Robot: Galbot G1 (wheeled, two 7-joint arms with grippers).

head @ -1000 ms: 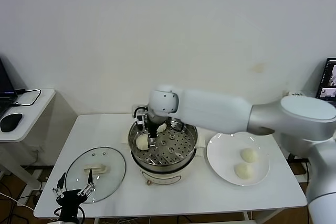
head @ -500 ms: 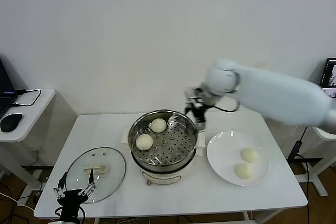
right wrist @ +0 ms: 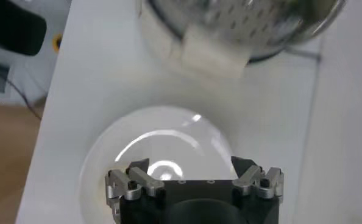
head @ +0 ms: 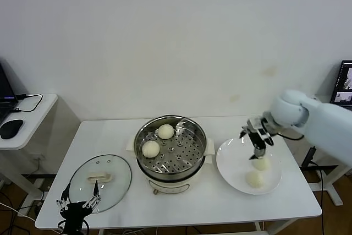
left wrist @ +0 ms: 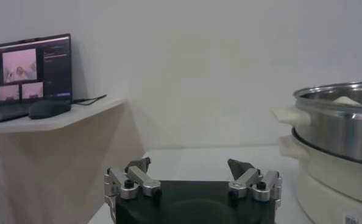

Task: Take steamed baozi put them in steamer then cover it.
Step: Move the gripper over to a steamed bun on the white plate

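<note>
Two cream-white baozi (head: 165, 131) (head: 151, 148) lie in the shiny steel steamer (head: 195, 149) on its cream pot base at the table's middle. Two more baozi (head: 260, 163) (head: 254, 179) lie on the white plate (head: 231, 163) at the right. My right gripper (head: 257, 146) is open and empty, well above the plate's far side, over the nearer-to-wall baozi; its wrist view shows the plate (right wrist: 108, 158) below the jaws and the steamer (right wrist: 242, 24) beyond. The glass cover (head: 118, 182) with cream handle lies flat on the table at the left. My left gripper (head: 78, 204) is open, parked at the table's front-left edge.
A side desk with a mouse (head: 11, 127) and cables stands left of the table; the left wrist view shows it with a laptop (left wrist: 31, 70). A screen (head: 344, 83) stands at the far right. The wall is close behind the table.
My right arm has swung from inside the steamer, past its right rim, to above the plate. Both baozi stay in the steamer. The left arm has not moved.
</note>
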